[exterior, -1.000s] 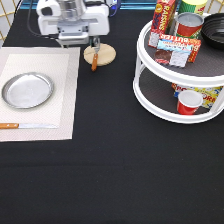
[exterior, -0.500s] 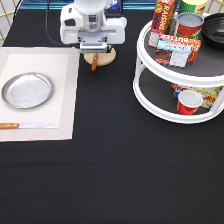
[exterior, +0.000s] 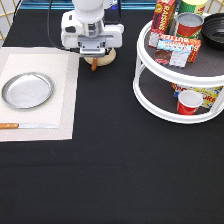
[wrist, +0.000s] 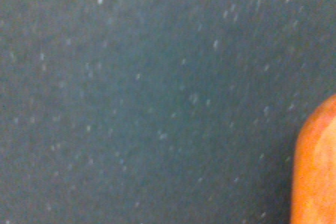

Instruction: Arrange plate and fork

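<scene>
On the left, the plate (exterior: 27, 90) sits flat on the pale placemat (exterior: 64, 75), shiny metal with a raised rim. It looks stiff and light but slick, so that rim is my pick for the only real purchase. Just nearer than it, a wooden-handled knife (exterior: 25, 126) lies along the mat's near edge.

Moving right, the gripper (exterior: 93, 56) is down low over the tan wooden coaster (exterior: 107, 56) at the far side of the black worktop (exterior: 115, 170). The fingers under the white hand are spread, not pinching. The fork (exterior: 93, 65) pokes out just below the hand, only its orange-brown handle end showing, and the wrist view catches that same orange wood (wrist: 316, 170) close up. It's small, rigid and light, I'd say; the wooden handle should offer more grip than the metal tines.

Far right, the two-tier turntable (exterior: 165, 107) carries cans, boxes and a red cup (exterior: 189, 102).
</scene>
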### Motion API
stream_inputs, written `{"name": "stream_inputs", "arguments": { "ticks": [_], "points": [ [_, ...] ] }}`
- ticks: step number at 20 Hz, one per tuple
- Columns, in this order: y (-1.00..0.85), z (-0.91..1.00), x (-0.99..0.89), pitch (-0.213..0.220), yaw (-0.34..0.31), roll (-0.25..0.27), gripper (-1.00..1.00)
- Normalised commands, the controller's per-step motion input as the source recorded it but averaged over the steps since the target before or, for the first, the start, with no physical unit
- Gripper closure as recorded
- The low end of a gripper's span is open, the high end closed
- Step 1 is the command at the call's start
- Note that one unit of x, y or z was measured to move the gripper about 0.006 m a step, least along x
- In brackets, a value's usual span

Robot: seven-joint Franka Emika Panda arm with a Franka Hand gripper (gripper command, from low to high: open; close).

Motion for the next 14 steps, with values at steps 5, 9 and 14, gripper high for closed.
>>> {"name": "stream_inputs", "arguments": {
  "ticks": [5,9,14],
  "points": [
    [0.05,-0.08,0.01,-0.046,0.087,-0.004,-1.00],
    [-0.04,-0.30,-0.15,-0.076,0.073,-0.001,-1.00],
    [-0.02,-0.22,-0.21,-0.083,0.065,-0.011,-1.00]
  ]
}}
